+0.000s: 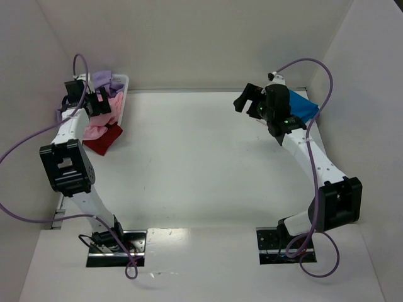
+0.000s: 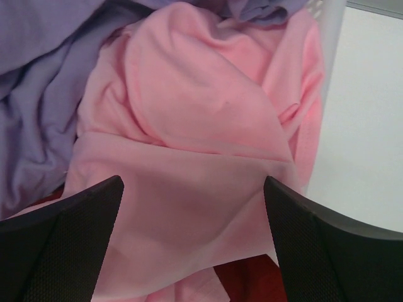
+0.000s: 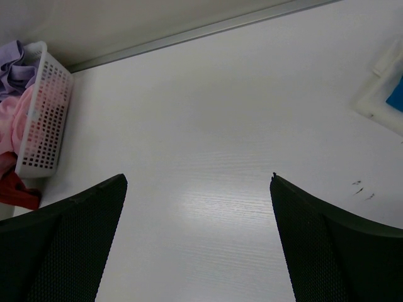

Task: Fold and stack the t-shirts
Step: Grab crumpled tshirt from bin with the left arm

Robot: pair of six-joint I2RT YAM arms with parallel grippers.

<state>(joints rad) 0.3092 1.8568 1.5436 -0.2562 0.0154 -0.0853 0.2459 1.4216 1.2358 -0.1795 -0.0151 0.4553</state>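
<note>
A white perforated plastic basket (image 1: 123, 87) stands at the far left corner of the white bench (image 1: 189, 163). It holds a crumpled lavender cloth t-shirt (image 1: 103, 80) at its far end. A light pink cloth t-shirt (image 2: 201, 119) lies bunched beside that and spills over the near end. A red cloth t-shirt (image 1: 104, 139) lies under the pink one and hangs out onto the bench. A bright blue cloth t-shirt (image 1: 303, 107) lies apart from these at the far right corner of the bench, partly hidden by the right arm.

The left fingers (image 2: 63, 251) are spread wide over the basket, with the pink cloth filling the gap between them. They grip nothing, and whether their tips touch the fabric cannot be told. In the left wrist view, lavender folds lie to the left of the pink, a patch of red shows below it, and the basket wall stands at the right.

The right fingers (image 3: 63, 251) are also spread wide and hold nothing. They hang above bare bench near the blue t-shirt and face across towards the basket.

The bench is glossy white. Plain white walls close it in at the back and on both sides. Purple cables (image 1: 315, 66) loop from each arm.
</note>
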